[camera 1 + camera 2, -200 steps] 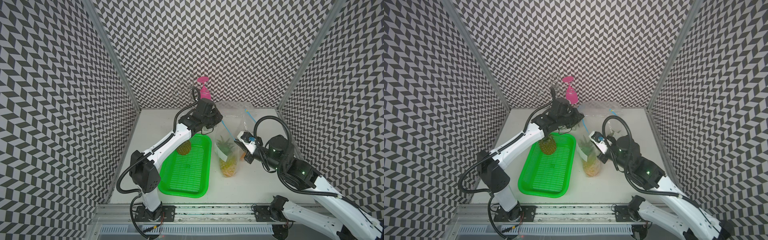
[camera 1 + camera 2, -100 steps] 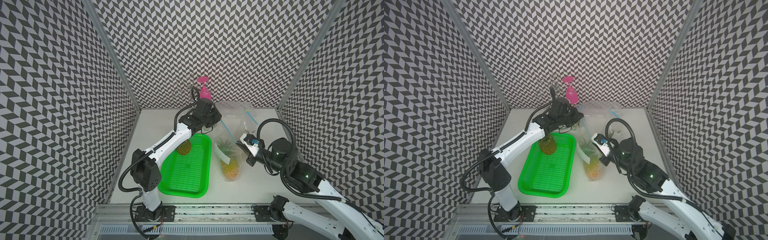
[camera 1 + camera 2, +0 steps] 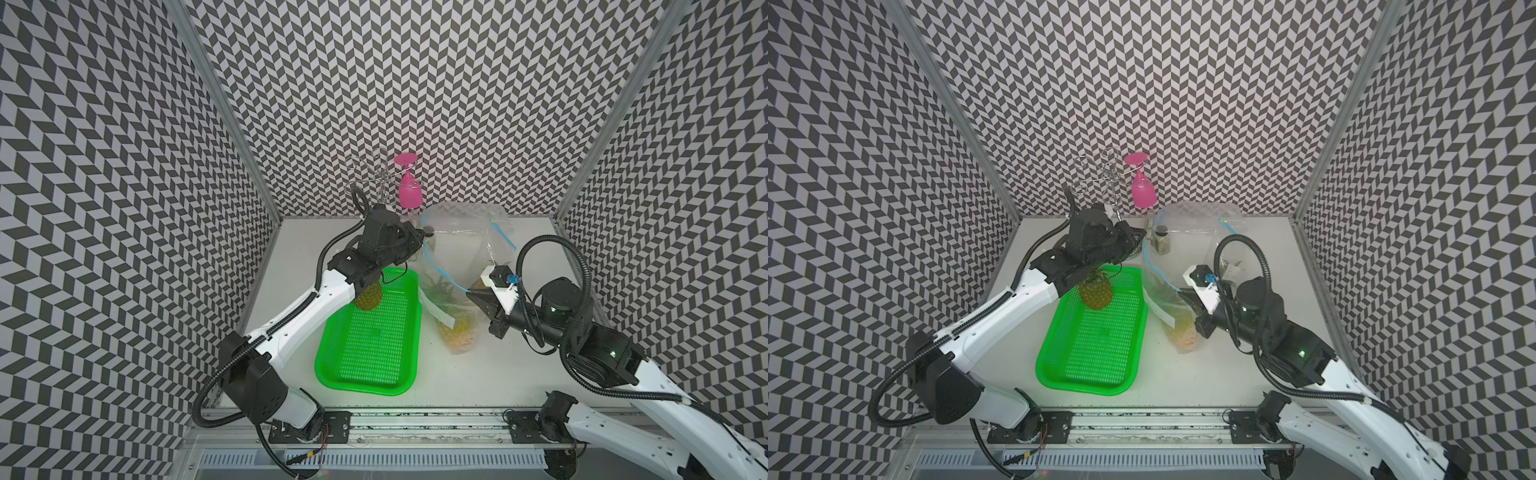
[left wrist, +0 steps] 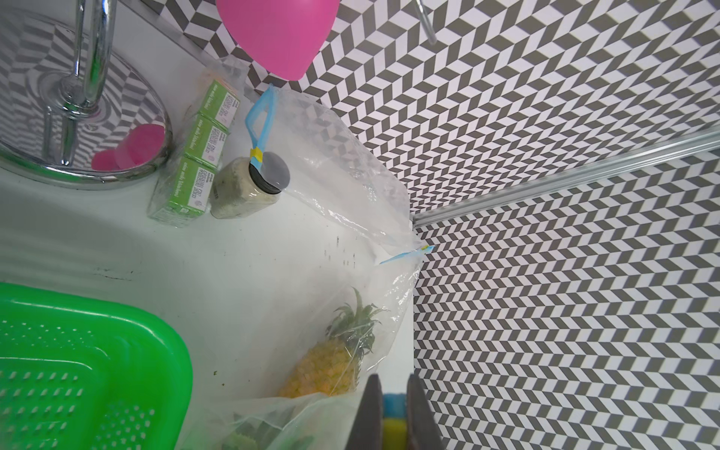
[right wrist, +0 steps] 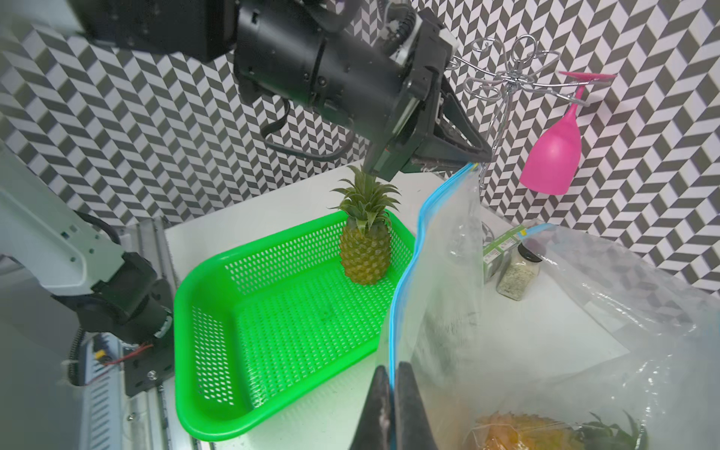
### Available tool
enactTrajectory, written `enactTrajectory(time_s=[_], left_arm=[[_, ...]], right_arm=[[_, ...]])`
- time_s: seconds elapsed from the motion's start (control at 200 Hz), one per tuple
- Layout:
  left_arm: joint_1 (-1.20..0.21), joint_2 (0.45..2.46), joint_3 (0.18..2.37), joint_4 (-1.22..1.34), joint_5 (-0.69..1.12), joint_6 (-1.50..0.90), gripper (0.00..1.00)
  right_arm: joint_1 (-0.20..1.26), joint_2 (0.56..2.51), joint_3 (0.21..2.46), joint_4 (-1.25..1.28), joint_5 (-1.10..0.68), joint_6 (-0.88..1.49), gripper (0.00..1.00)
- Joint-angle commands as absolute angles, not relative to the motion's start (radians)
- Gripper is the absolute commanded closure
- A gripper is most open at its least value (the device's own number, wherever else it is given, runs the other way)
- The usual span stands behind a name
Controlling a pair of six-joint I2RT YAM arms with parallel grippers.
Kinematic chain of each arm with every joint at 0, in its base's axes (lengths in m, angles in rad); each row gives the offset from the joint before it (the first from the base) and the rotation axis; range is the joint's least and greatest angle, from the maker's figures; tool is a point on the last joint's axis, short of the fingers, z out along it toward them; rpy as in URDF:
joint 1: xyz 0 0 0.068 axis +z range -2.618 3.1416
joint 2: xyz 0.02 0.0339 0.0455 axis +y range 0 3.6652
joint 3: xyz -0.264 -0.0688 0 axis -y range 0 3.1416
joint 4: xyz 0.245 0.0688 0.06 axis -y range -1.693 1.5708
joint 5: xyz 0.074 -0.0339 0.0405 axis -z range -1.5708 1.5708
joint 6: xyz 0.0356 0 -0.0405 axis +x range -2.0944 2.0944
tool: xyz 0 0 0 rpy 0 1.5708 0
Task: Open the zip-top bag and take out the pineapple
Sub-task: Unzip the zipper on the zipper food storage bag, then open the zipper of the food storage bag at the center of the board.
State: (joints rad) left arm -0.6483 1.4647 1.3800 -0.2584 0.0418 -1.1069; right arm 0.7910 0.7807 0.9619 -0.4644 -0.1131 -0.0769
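Observation:
A clear zip-top bag [image 3: 449,266] [image 3: 1163,286] with a blue zip strip hangs stretched between my two grippers, right of the basket. My left gripper [image 3: 422,239] [image 4: 391,380] is shut on the blue and yellow end of the zip at the bag's far corner. My right gripper [image 3: 467,294] [image 5: 391,368] is shut on the blue strip lower down. The pineapple [image 3: 457,332] [image 3: 1185,336] [image 5: 514,428] lies inside the bag, yellow body low and green leaves toward the zip. From the right wrist view, the left gripper [image 5: 483,156] pinches the strip's top end.
A green basket [image 3: 374,374] holds another pineapple [image 3: 368,297], upright under the left arm. At the back stand a wire rack with a pink glass [image 3: 409,193], a green box [image 4: 195,156] and a spice jar [image 4: 249,187]. A second clear bag [image 3: 469,224] holds a pineapple [image 4: 331,362].
The right arm has shifted slightly and the hanging bag has swayed a little. Both grippers keep their hold on the zip.

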Motion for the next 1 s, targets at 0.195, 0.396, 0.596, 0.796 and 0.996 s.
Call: enactTrajectory(time_s=[0.195,0.396,0.596,0.796,0.996], left_arm=[[-0.684,1.411,1.335,-0.147,0.068,-1.219,1.00],[-0.693,1.408,1.353,-0.237,0.042,-1.265,1.00],[-0.695,1.384,1.353,-0.319,0.025,-1.248,1.00],[-0.705,1.375,1.338,-0.317,0.043,-1.270,1.00],[-0.716,1.374,1.337,-0.327,0.021,-1.275,1.00]], right_arm=[[0.801,0.816,0.928,-0.421,-0.211,0.032,1.00],[0.823,0.815,0.906,-0.399,-0.160,0.056,1.00],[0.823,0.699,0.846,-0.377,-0.055,0.076,1.00],[0.824,0.705,0.840,-0.391,-0.089,0.130,1.00],[0.834,0.716,0.948,-0.490,-0.094,0.233,0.57]])
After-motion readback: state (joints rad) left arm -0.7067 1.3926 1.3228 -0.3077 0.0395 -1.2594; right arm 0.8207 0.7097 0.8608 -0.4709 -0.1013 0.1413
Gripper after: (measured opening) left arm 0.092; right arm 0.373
